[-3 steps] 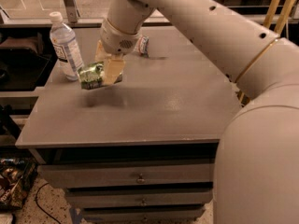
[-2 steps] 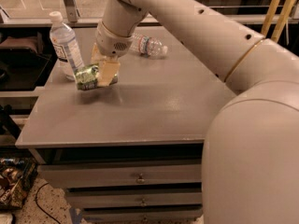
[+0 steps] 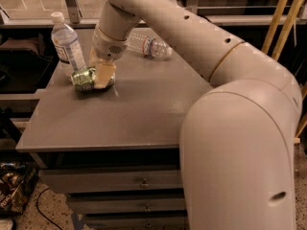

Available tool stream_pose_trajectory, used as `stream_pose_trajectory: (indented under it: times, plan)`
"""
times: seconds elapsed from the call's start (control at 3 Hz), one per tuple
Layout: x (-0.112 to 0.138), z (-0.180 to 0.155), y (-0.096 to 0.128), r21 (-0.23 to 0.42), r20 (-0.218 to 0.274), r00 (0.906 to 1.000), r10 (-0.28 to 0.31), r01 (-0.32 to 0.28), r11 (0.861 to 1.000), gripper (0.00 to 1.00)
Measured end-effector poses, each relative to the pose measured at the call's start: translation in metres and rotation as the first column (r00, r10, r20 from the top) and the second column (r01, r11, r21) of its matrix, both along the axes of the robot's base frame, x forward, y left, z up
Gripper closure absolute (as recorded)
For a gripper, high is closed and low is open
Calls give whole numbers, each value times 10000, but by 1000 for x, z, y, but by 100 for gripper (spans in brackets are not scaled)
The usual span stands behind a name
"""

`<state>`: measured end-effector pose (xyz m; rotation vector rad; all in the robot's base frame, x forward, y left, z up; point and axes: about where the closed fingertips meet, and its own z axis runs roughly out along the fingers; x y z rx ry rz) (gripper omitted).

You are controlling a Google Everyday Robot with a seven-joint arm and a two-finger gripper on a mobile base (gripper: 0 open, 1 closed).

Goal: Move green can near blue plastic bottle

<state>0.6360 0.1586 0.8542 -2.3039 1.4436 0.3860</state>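
The green can (image 3: 84, 79) lies on its side on the grey table (image 3: 134, 114) at the left, close to the right of the blue plastic bottle (image 3: 67, 46), which stands upright near the table's left edge. My gripper (image 3: 101, 77) reaches down from the arm and is shut on the green can, its tan fingers (image 3: 104, 75) clamped on the can's right part. The can rests on or just above the table top.
A clear bottle with a red-banded label (image 3: 148, 45) lies on its side at the back of the table. My big arm (image 3: 230, 109) fills the right side of the view. Drawers (image 3: 139, 182) sit under the table. Wooden poles stand at the far right.
My gripper has moved left and down with the green can, bringing it closer to the blue plastic bottle and down to the table top.
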Motion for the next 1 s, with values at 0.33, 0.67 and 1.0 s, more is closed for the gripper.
stream_pose_trajectory:
  times: [0.33,0.67,1.0]
  plan:
    - [12,-4,6,142,-83,9997,-224,225,9996,100]
    - [12,-6,7,140,-98,9998,-200,201,9997,84]
    - [12,-8,9,137,-117,9998,-181,183,9997,60]
